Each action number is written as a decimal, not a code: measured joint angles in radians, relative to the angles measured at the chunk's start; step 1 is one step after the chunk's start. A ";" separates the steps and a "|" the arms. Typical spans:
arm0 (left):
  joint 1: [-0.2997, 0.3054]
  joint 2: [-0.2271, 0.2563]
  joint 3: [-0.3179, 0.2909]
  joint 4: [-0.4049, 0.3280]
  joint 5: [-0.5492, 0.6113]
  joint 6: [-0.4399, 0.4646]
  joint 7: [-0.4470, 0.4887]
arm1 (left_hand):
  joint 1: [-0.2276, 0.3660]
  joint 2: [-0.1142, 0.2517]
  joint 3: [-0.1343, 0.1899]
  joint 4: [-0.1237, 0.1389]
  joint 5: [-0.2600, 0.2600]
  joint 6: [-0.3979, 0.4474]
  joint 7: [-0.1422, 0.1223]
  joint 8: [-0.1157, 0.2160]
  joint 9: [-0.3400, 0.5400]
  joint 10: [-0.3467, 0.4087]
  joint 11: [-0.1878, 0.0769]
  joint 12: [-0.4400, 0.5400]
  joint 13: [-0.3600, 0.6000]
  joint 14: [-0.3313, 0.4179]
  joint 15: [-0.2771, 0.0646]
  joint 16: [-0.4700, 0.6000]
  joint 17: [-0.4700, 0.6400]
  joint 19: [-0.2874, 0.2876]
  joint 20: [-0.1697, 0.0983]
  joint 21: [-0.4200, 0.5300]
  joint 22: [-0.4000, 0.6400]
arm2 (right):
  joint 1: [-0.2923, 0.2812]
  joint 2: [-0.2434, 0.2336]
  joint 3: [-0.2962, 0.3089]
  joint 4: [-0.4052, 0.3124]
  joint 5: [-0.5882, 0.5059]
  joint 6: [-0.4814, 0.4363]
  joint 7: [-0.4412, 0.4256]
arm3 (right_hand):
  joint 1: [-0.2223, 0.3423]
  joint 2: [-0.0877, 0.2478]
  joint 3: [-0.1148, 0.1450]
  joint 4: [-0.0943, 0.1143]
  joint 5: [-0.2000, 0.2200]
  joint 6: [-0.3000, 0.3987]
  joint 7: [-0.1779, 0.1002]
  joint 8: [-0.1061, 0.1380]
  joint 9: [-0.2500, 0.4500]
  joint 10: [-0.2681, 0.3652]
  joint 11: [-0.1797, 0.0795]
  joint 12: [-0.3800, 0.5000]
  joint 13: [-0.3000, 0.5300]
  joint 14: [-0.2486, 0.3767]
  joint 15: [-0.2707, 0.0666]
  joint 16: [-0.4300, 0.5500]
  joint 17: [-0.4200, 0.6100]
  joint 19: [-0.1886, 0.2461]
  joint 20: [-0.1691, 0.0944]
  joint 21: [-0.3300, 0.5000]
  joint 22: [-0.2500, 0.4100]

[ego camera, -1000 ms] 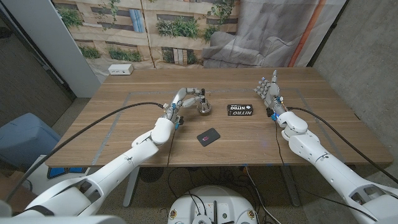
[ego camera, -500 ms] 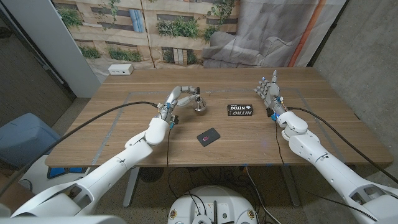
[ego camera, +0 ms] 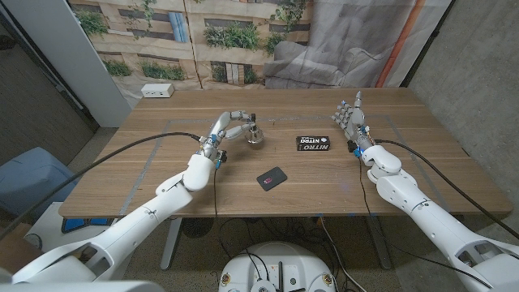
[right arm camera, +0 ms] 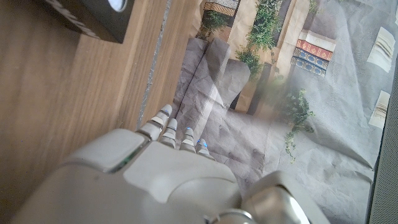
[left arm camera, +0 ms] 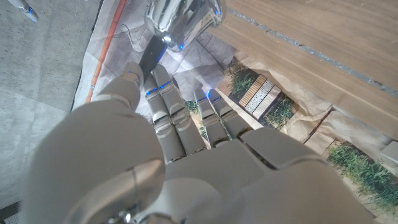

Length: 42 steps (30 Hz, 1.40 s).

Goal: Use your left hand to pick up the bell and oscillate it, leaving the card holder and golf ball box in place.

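We see a wooden table (ego camera: 162, 174) before a garden backdrop (ego camera: 203, 32). Our left hand (ego camera: 229, 126) grips the bell (ego camera: 255, 135) near the table's middle; our right hand (ego camera: 349, 118) stands open, holding nothing.

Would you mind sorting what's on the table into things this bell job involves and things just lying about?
Job:
- bell, held by left hand
- golf ball box, stays put
- card holder, stays put

Lying about:
- white power strip
- right hand, idle
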 measured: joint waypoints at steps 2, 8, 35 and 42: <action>0.000 0.003 0.000 0.008 0.026 -0.022 0.021 | 0.000 0.000 -0.001 0.001 0.000 0.000 0.000 -0.003 0.001 0.000 0.000 0.000 0.000 0.000 0.000 0.000 0.000 0.000 0.000 0.000 0.000 | 0.000 0.000 0.000 0.000 0.000 0.000 0.000 | 0.000 0.000 0.000 0.000 0.000 0.000 0.000 0.000 0.000 0.000 0.000 0.000 0.000 0.000 0.000 0.000 0.000 0.000 0.000 0.000 0.000; -0.013 0.009 0.002 0.035 0.086 -0.069 0.068 | 0.000 0.000 -0.004 0.004 0.000 0.005 -0.005 -0.004 0.001 -0.020 -0.001 -0.004 0.000 0.005 0.005 0.000 0.000 0.000 0.000 0.000 0.000 | 0.000 0.000 0.000 0.000 0.000 0.000 0.000 | 0.000 0.000 0.000 0.000 0.000 0.000 0.000 0.000 0.000 0.000 0.000 0.000 0.000 0.000 0.000 0.000 0.000 0.000 0.000 0.000 0.000; -0.080 0.035 0.056 0.119 0.332 -0.177 0.277 | 0.011 0.003 -0.016 0.000 -0.005 0.015 -0.015 0.001 0.000 -0.027 -0.005 -0.004 0.000 0.005 0.005 0.000 0.000 -0.011 0.000 -0.008 -0.002 | 0.000 0.000 0.000 0.001 0.001 0.000 0.001 | 0.000 0.000 0.000 0.000 0.000 0.000 0.000 0.000 0.000 0.000 0.000 0.000 0.000 0.000 0.000 0.000 0.000 0.000 0.000 0.000 0.000; -0.070 0.026 0.056 0.112 0.289 -0.156 0.257 | 0.011 0.003 -0.021 0.004 -0.006 0.018 -0.018 -0.003 0.000 -0.027 -0.005 -0.004 0.000 0.009 0.002 0.000 0.000 -0.011 0.000 -0.008 -0.002 | 0.000 0.000 0.000 0.001 0.001 0.000 0.001 | 0.000 0.000 0.000 0.000 0.000 0.000 0.000 0.000 0.000 0.000 0.000 0.000 0.000 0.000 0.000 0.000 0.000 0.000 0.000 0.000 0.000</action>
